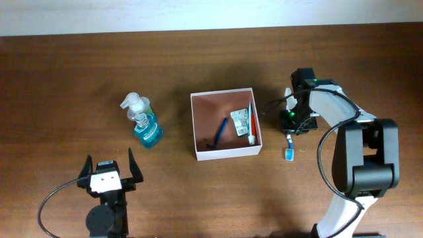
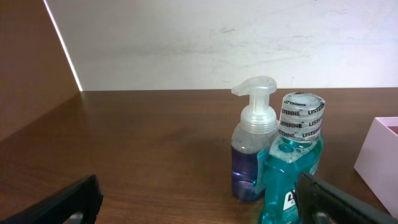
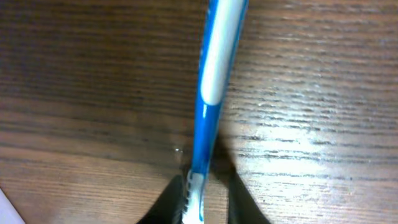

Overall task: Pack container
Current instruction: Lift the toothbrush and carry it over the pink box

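Note:
The container (image 1: 225, 153) is a shallow white-walled box with a reddish-brown inside. It holds a blue razor (image 1: 219, 131), a small packet (image 1: 239, 122) and a slim tube (image 1: 251, 125). A blue and white toothbrush (image 1: 289, 151) lies on the table to its right and fills the right wrist view (image 3: 214, 74). My right gripper (image 1: 291, 124) is down at it. Its fingers (image 3: 202, 199) narrowly straddle the handle, the left finger touching and a small gap at the right. My left gripper (image 1: 109, 173) is open and empty, below the bottles.
A teal Listerine bottle (image 1: 148, 131) and a clear foam pump bottle (image 1: 134, 104) stand touching, left of the container. In the left wrist view the teal bottle (image 2: 292, 168) and the pump bottle (image 2: 254, 143) stand just ahead, with the container's corner (image 2: 379, 155) at the right.

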Tool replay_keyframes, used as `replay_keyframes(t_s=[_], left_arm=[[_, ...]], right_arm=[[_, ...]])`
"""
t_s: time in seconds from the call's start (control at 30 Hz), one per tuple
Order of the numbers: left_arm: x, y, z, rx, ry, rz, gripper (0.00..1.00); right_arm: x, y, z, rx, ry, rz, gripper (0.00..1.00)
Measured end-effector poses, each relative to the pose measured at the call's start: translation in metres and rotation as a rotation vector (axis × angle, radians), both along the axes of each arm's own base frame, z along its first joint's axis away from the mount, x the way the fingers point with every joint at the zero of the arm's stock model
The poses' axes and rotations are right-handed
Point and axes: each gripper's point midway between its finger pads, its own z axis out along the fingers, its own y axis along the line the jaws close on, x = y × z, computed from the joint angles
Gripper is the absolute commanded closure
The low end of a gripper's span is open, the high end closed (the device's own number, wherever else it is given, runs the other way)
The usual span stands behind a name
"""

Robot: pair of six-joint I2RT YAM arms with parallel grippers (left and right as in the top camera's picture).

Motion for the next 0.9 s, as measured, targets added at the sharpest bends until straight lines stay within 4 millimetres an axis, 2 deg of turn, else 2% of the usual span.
replay_keyframes(t_s=[0.07, 0.3, 0.37, 0.43, 0.6, 0.7, 0.77, 0.83, 0.9], left_arm=[[0.000, 0.000, 0.000, 0.000, 0.000, 0.000, 0.01], [0.000, 0.000, 0.000, 0.000, 0.000, 0.000, 0.01], [0.000, 0.000, 0.000, 0.000, 0.000, 0.000, 0.00], [0.000, 0.000, 0.000, 0.000, 0.000, 0.000, 0.01], [0.000, 0.000, 0.000, 0.000, 0.000, 0.000, 0.01], [0.000, 0.000, 0.000, 0.000, 0.000, 0.000, 0.01], [0.000, 0.000, 0.000, 0.000, 0.000, 0.000, 0.00], [0.000, 0.000, 0.000, 0.000, 0.000, 0.000, 0.01], [0.000, 0.000, 0.000, 0.000, 0.000, 0.000, 0.01]], right_arm=[[-0.001, -0.001, 0.000, -0.006, 0.004, 0.001, 0.96], [-0.007, -0.001, 0.000, -0.008, 0.027, -0.004, 0.96], [-0.014, -0.002, 0.003, -0.009, 0.064, -0.004, 0.96], [-0.014, -0.002, 0.013, -0.010, 0.079, -0.004, 0.96], [0.023, 0.000, 0.072, -0.002, 0.002, -0.005, 0.96], [0.046, 0.007, 0.120, 0.039, -0.084, -0.005, 0.96], [0.056, 0.016, 0.149, 0.071, -0.138, -0.005, 0.96], [0.060, 0.026, 0.165, 0.086, -0.169, 0.005, 0.96], [0.064, 0.049, 0.177, 0.103, -0.201, 0.041, 0.96]])
